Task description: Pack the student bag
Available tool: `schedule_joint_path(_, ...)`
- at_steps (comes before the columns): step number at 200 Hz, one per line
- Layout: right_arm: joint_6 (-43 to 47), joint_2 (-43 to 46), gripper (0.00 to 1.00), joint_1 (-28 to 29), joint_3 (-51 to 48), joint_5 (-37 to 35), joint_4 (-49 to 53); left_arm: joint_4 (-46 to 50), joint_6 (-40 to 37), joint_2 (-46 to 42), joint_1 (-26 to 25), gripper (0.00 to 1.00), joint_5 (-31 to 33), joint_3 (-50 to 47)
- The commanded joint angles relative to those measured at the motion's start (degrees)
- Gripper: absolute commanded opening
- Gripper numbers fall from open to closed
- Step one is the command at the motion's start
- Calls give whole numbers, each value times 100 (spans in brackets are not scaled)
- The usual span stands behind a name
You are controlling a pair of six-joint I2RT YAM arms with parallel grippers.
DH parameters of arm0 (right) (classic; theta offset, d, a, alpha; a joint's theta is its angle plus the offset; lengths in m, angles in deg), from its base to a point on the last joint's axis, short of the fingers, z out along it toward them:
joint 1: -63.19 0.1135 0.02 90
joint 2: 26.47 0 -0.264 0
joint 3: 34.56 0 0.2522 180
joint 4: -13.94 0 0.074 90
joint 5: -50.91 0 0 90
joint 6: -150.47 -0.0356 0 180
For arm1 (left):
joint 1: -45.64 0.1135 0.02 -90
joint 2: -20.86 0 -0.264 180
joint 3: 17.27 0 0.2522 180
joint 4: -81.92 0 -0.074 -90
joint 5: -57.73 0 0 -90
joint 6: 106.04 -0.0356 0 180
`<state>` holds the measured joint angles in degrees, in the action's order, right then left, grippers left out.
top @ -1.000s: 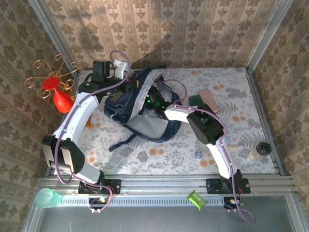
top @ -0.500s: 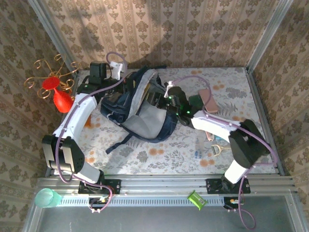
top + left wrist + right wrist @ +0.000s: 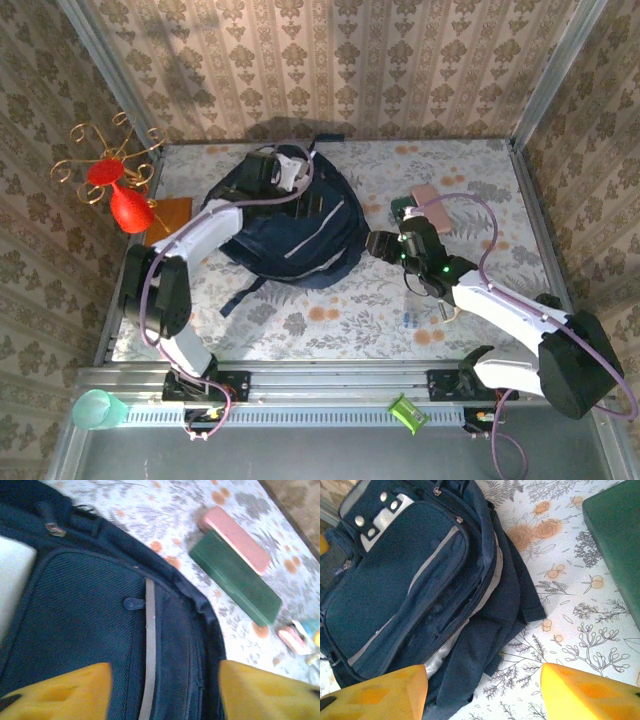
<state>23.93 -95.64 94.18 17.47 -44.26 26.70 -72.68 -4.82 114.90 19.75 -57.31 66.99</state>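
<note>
Student bag (image 3: 290, 235) lies flat on the floral counter (image 3: 480, 180), front pocket up, pale stripe running across it, one dark strap trailing out toward the near edge. Zip looks open as far as the top view shows.

Left tool (image 3: 285, 178) sits over the far end of the bag. In the left wrist view, the left tool (image 3: 162, 695) has its yellow fingers (image 3: 55, 692) spread wide with nothing between them. It is released, with the bag (image 3: 90, 630) right below and a zip pull and the grey stripe just ahead of the fingers.

Right tool (image 3: 385, 243) is just beside the bag's right edge, not touching it that I can tell. In the right wrist view, the right tool (image 3: 482, 692) is also released: fingers (image 3: 590, 690) apart and empty, bag (image 3: 405, 590) ahead and to the left, bare cloth between the fingers.

Green case (image 3: 405, 208) is close behind the right tool, with the pink case (image 3: 432, 205) touching its far side. From the left tool they sit ahead to the right, well clear of the bag (green case (image 3: 235, 577), pink case (image 3: 235, 540)).

Red vase (image 3: 125, 205) and brown board (image 3: 168, 218) are beyond the left arm, at the counter's left edge.
</note>
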Motion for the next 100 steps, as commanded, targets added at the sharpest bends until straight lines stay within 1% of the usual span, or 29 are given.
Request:
schedule_joint_path(1,368,-324,66,362,213,158,42,-786,763,-1100,396,70,1438,-1107)
schedule_joint_path(10,414,-621,66,566,413,296,-43,-1041,1177,-1463,719,73,1514,-1681)
schedule_joint_path(23,374,-1233,66,804,732,634,-240,-1129,1583,-1868,1225,74,1655,-2318)
schedule_joint_path(42,322,-2107,64,1146,1255,987,-571,-899,1857,-2267,1844,75,2061,-2920)
schedule_joint_path(57,297,-2662,63,1339,1640,1209,-680,-831,2062,-2439,2264,76,2055,-3243)
schedule_joint_path(73,136,-3072,62,1391,1843,1251,-690,-834,2249,-2492,2602,77,1910,-3508)
schedule_joint_path(94,77,-3251,61,1326,1807,903,-560,-1081,2451,-2402,2878,77,1889,-3846)
schedule_joint_path(100,85,-3249,61,1293,1763,817,-520,-1199,2501,-2328,2943,77,1797,-3917)
